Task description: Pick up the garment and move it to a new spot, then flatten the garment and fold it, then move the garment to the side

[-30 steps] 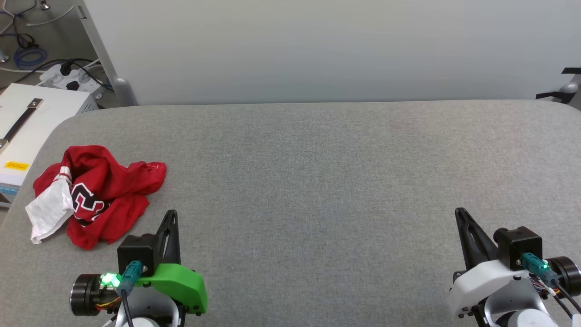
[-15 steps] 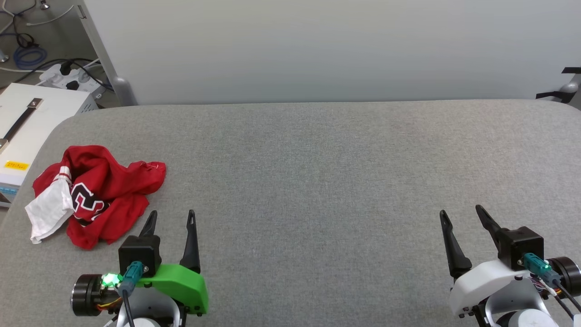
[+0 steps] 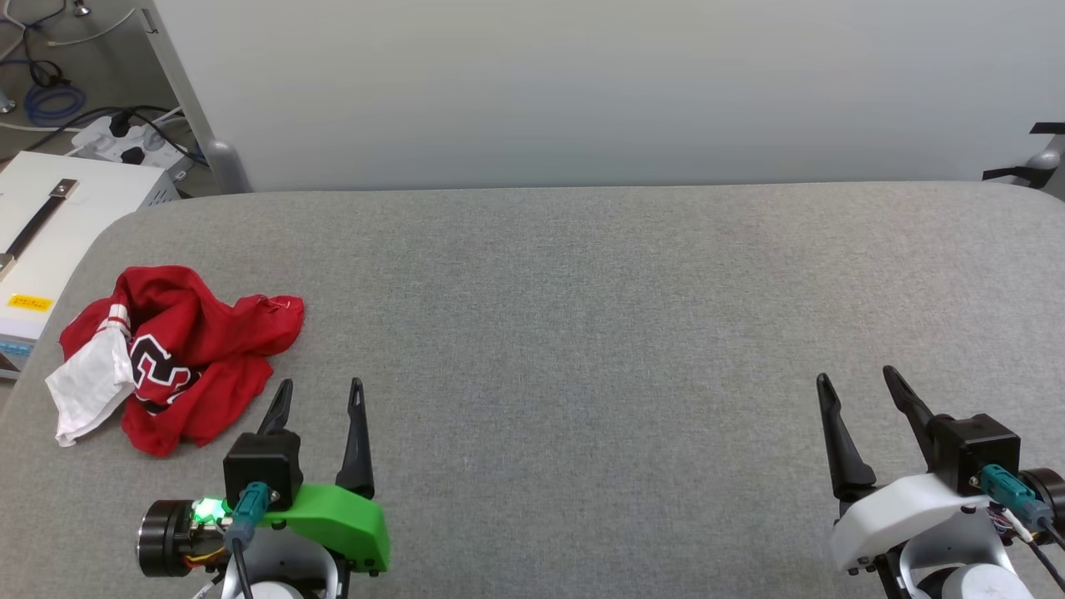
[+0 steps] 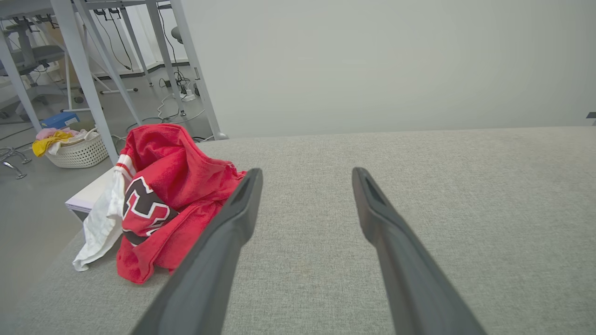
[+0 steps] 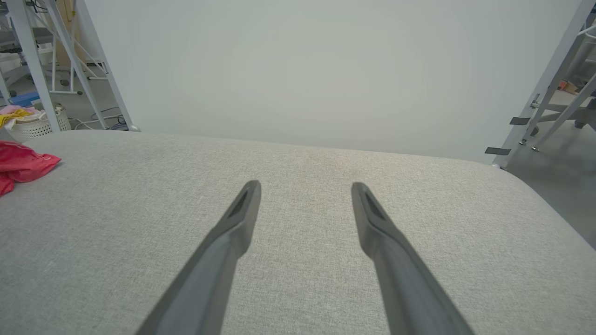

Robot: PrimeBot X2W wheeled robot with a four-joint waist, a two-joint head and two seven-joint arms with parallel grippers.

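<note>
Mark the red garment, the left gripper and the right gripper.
garment (image 3: 225,341), head view, red cloth right of the black print.
left gripper (image 3: 320,384), head view, midway between its open fingertips.
right gripper (image 3: 857,374), head view, midway between its open fingertips.

A grey fabric-covered table (image 3: 582,274) carries 1 crumpled red garment (image 3: 179,358) at its left edge.

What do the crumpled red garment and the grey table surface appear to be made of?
The garment: soft knit fabric, probably cotton or polyester, matte; it crumples into loose folds. The table surface: likely woven upholstery cloth, matte; fine heathered weave shows.
</note>
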